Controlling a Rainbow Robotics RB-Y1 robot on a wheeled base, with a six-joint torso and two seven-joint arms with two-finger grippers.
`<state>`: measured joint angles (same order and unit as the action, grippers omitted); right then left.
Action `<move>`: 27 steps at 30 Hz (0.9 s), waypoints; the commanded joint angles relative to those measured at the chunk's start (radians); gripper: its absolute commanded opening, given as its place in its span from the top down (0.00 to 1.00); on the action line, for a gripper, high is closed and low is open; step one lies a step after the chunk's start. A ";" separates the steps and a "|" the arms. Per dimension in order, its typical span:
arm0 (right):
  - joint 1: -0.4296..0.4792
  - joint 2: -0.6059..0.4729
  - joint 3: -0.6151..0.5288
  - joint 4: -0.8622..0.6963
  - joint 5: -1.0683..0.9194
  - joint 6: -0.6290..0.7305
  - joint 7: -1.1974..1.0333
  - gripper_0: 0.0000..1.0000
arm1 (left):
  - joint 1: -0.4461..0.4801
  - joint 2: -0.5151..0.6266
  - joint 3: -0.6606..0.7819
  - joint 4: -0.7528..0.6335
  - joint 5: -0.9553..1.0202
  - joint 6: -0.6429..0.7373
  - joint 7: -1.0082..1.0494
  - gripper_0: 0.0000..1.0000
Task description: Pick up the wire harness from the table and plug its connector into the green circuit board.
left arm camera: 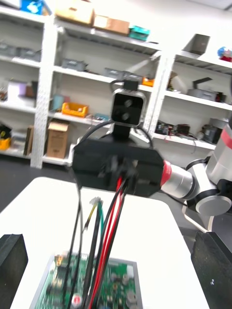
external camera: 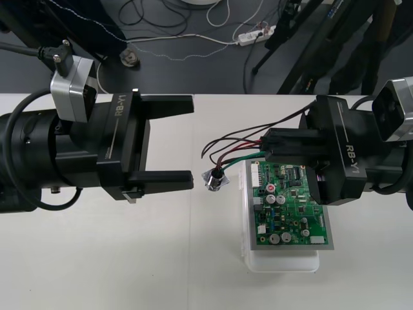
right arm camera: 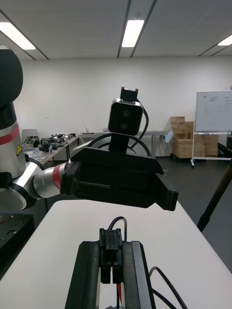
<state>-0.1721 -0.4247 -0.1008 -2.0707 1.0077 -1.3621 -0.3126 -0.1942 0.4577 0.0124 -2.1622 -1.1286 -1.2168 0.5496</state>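
My right gripper [external camera: 266,147] hovers over the far end of the green circuit board [external camera: 290,206] and is shut on the harness's small black plug [right arm camera: 111,251]. The plug lies lengthwise between its two fingers [right arm camera: 86,275]. Red, black and green wires [external camera: 229,150] loop out leftward from that gripper and down to the round metal socket [external camera: 216,179], which is just left of the board. My left gripper [external camera: 188,143] is open to the left of the wires, facing the right one. In the left wrist view the wires [left arm camera: 108,227] hang from the right gripper [left arm camera: 118,166] above the board [left arm camera: 87,285].
The board sits on a white base [external camera: 284,263] right of the table's middle. Pale bare table [external camera: 129,258] stretches in front of and beneath the left arm. Cables and a power strip [external camera: 255,35] lie on the dark floor beyond the far edge.
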 commanded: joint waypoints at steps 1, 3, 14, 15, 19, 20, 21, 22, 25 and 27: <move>0.025 0.052 -0.020 -0.063 0.048 0.015 0.001 1.00 | -0.076 -0.027 -0.065 -0.033 -0.005 0.045 -0.039 0.00; 0.028 0.058 -0.016 -0.068 0.052 0.021 0.001 1.00 | -0.087 -0.028 -0.077 -0.033 -0.005 0.043 -0.043 0.00; 0.056 0.058 0.047 -0.085 0.011 0.083 0.023 1.00 | -0.108 -0.027 -0.164 -0.033 -0.030 0.074 -0.046 0.00; 0.057 0.060 0.049 -0.085 0.003 0.083 0.024 1.00 | -0.111 -0.027 -0.172 -0.033 -0.037 0.080 -0.045 0.00; 0.069 0.063 0.061 -0.092 -0.020 0.083 0.029 1.00 | -0.119 -0.027 -0.195 -0.033 -0.053 0.109 -0.042 0.00; 0.075 0.061 0.069 -0.092 -0.031 0.083 0.030 1.00 | -0.119 -0.027 -0.204 -0.033 -0.054 0.120 -0.042 0.00; 0.080 0.063 0.073 -0.092 -0.037 0.083 0.033 1.00 | -0.120 -0.027 -0.212 -0.033 -0.054 0.128 -0.040 0.00; 0.082 0.061 0.075 -0.092 -0.037 0.083 0.033 1.00 | -0.120 -0.027 -0.215 -0.033 -0.056 0.132 -0.042 0.00; 0.085 0.063 0.078 -0.094 -0.038 0.081 0.043 1.00 | -0.120 -0.027 -0.224 -0.033 -0.056 0.141 -0.045 0.00; 0.086 0.063 0.079 -0.094 -0.038 0.083 0.044 1.00 | -0.120 -0.027 -0.224 -0.033 -0.056 0.141 -0.046 0.00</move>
<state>-0.1013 -0.3797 -0.0415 -2.1232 0.9891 -1.2891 -0.3124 -0.2800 0.4513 -0.1920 -2.1622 -1.1786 -1.1400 0.5433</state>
